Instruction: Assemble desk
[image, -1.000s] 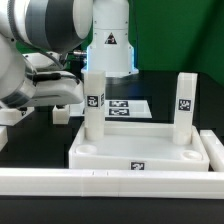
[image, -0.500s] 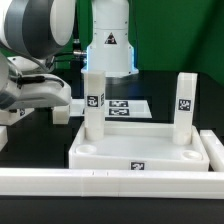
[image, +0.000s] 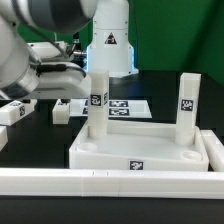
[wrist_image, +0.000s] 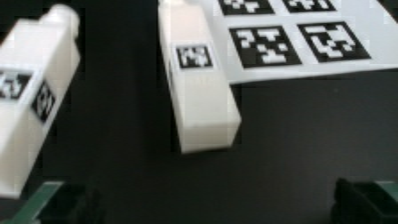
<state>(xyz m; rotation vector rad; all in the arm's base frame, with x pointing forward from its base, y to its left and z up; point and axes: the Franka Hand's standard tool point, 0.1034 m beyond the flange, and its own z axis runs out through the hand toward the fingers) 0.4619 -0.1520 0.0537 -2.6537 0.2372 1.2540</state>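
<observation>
Fingers (wrist_image: 365, 200) spread wide, empty, over loose white square-section plastic leg (wrist_image: 205, 80) lying on black table (wrist_image: 302, 130). White rimmed desk slab (image: 140, 150) sits apart w/ two upright legs (image: 186, 105) socketed. Risk: second loose leg (wrist_image: 39, 90) lies close by; off-centre descent could knock it or skew the grip

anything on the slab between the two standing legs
Nothing: in the exterior view the slab is bare between that view's left leg and right leg, both upright.

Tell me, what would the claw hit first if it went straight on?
Most likely the loose white leg lying centred ahead of the open claw, or the black table just past its end; depth is unclear.
</observation>
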